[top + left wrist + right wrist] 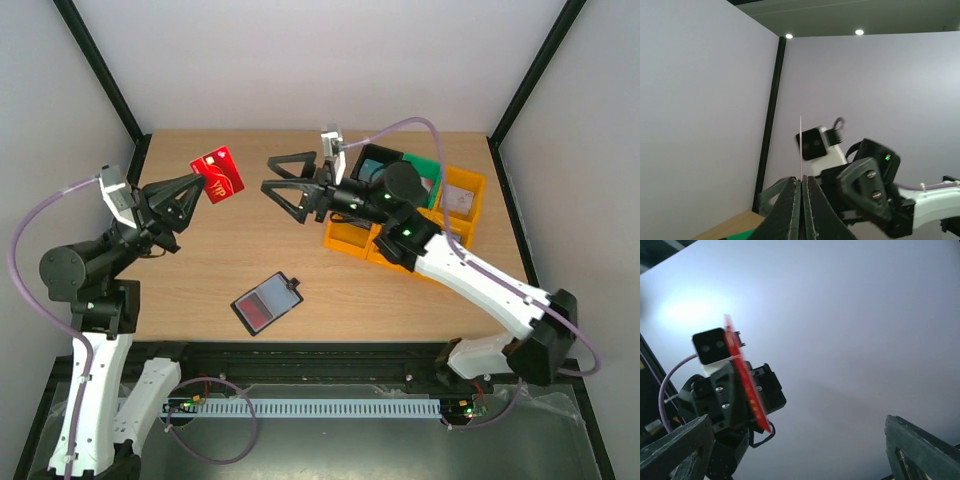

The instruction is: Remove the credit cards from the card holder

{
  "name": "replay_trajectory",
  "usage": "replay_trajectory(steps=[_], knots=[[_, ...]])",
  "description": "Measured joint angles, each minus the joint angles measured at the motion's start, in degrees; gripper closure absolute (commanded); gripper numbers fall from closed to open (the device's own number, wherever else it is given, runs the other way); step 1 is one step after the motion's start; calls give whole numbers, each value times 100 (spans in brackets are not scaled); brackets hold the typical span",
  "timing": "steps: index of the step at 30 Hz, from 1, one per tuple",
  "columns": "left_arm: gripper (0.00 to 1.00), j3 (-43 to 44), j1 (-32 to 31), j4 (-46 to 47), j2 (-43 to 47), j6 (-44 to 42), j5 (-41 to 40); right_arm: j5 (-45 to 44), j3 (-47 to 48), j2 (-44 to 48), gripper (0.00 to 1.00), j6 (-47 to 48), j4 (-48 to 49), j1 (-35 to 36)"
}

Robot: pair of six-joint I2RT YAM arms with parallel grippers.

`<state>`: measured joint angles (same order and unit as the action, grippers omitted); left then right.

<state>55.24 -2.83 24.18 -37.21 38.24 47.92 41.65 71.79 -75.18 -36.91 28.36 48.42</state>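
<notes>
Left gripper [801,186] fills its own lens, fingers clamped on the red credit card [218,174] and holding it in the air at far left. Right gripper [267,173] faces it, jaws wide apart, empty. Card holder [267,303] lies open on the table [400,295], near the front edge, with something reddish inside. Step, I'd say: red card out. Next: hand it to the right gripper, then pull the remainder. Gold lettering on the card, maybe "VIP".

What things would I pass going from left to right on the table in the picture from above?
red credit card → black card holder → yellow, green and black bins
</notes>
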Motion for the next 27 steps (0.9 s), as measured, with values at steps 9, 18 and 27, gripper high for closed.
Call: replay_trajectory(steps=[9, 18, 27], knots=[[98, -24, -52, 282, -275, 330, 116, 153, 9, -892, 50, -1014, 1062, 173], [98, -107, -52, 289, -251, 330, 116, 575, 634, -1191, 97, -1095, 1327, 304], [24, -175, -63, 66, -212, 254, 118, 706, 1062, -896, 98, 280, -476, 260]])
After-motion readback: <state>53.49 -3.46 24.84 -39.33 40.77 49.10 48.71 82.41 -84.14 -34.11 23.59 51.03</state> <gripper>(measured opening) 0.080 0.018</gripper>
